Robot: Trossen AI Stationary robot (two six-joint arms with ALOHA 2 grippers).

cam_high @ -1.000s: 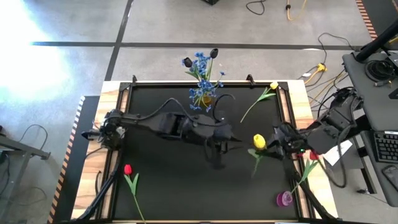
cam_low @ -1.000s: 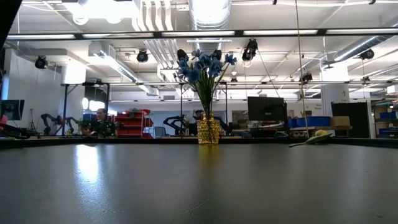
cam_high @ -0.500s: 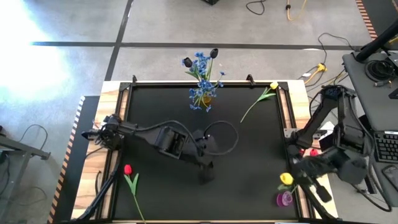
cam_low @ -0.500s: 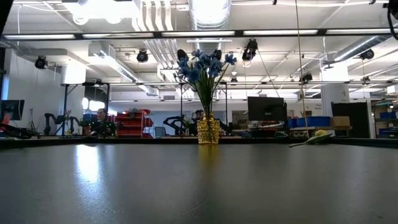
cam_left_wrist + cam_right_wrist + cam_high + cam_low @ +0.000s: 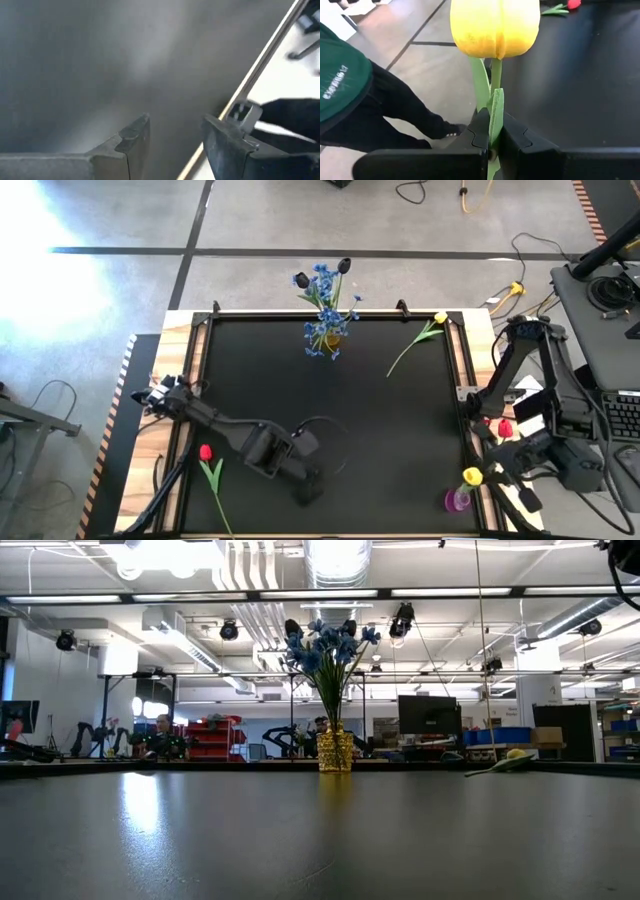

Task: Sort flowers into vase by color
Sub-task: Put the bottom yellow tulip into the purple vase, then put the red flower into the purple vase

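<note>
Right tool (image 5: 487, 473) has swung toward the near-right corner, clenching yellow tulip (image 5: 495, 27); left tool (image 5: 172, 135) released

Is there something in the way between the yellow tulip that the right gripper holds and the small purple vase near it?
Nothing visible stands between them. The right gripper is shut on the yellow tulip at the table's right edge, and the purple vase sits just beside it with only bare table between. The left gripper is farther off, over the mat.

vase (image 5: 328, 338): gold, upright at far edge, holds blue sprigs (image 5: 322, 290) and black tulips (image 5: 344, 266)
yellow tulip (image 5: 494, 22): clamped by stem, head up
second yellow tulip (image 5: 440, 318): lying far right
red tulip (image 5: 206, 453): lying near left
</note>
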